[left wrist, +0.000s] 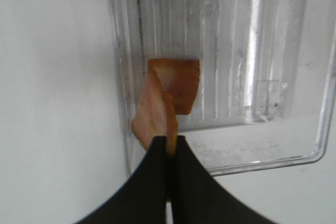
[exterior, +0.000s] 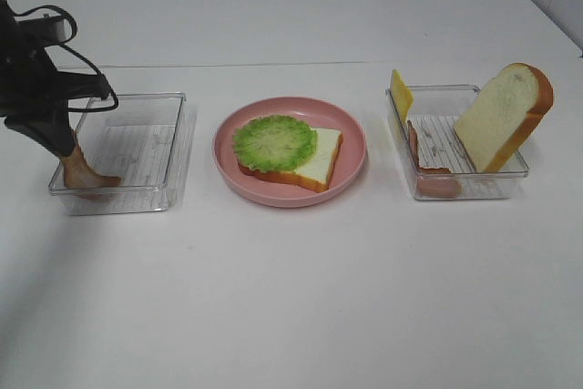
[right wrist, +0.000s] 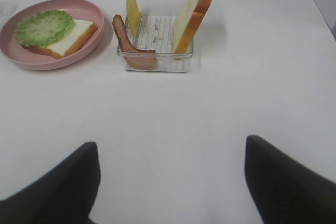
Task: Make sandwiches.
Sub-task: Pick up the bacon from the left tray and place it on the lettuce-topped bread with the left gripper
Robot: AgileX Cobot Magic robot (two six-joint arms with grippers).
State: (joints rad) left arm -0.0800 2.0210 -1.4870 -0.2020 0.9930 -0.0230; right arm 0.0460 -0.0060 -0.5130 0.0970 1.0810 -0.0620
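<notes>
Bacon (left wrist: 170, 85) is pinched in the clenched left end effector (left wrist: 170, 141), its lower end in the left tray (exterior: 137, 97). Only the right wrist view shows the right end effector (right wrist: 170, 142), released above the desk (right wrist: 168, 108). The sandwich (exterior: 301, 163), lettuce (exterior: 273, 141) on bread (exterior: 326, 154), lies on the plate (exterior: 355, 148).

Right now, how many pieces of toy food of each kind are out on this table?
bread slice: 2
lettuce leaf: 1
bacon strip: 2
cheese square: 1
Total: 6
</notes>
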